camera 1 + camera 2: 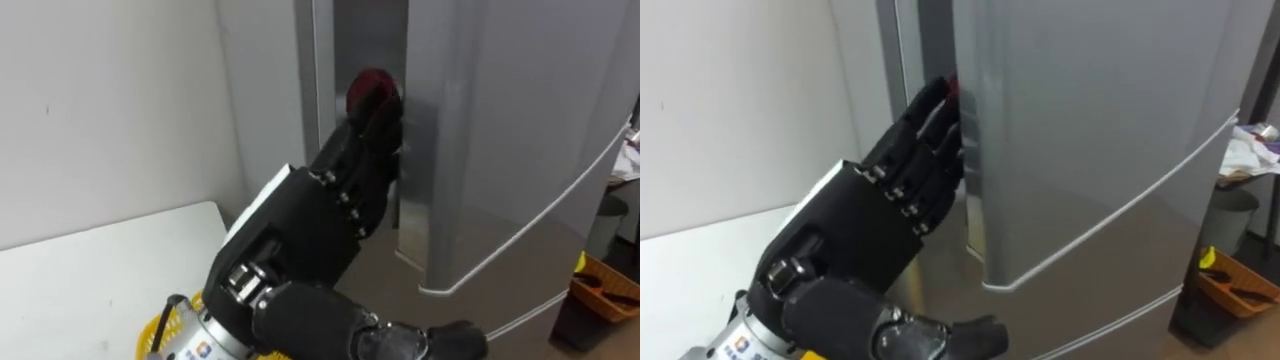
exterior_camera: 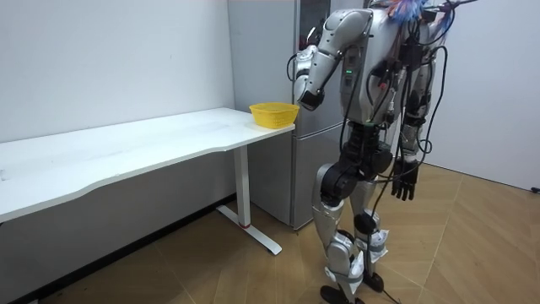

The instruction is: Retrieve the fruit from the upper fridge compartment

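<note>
A tall silver fridge (image 1: 500, 150) stands right in front of me, its upper door (image 1: 1090, 120) open by a narrow gap along its left edge. Something round and dark red (image 1: 372, 92) shows in that gap; a sliver of it (image 1: 952, 85) peeks past the door's edge. My left hand (image 1: 310, 220) is raised before the gap, black fingers (image 1: 930, 130) nearly straight, tips at the door's edge just under the red thing. Whether they touch it I cannot tell. In the room view I stand upright at the fridge (image 2: 278, 51); my right hand (image 2: 403, 181) hangs relaxed by my thigh.
A white table (image 2: 126, 148) runs along the wall to my left, its end against the fridge. A yellow basket (image 2: 272, 114) stands on that end, below my raised arm (image 1: 150, 335). An orange box (image 1: 1230, 280) and a dark bin (image 1: 1230, 215) stand on the floor right of the fridge.
</note>
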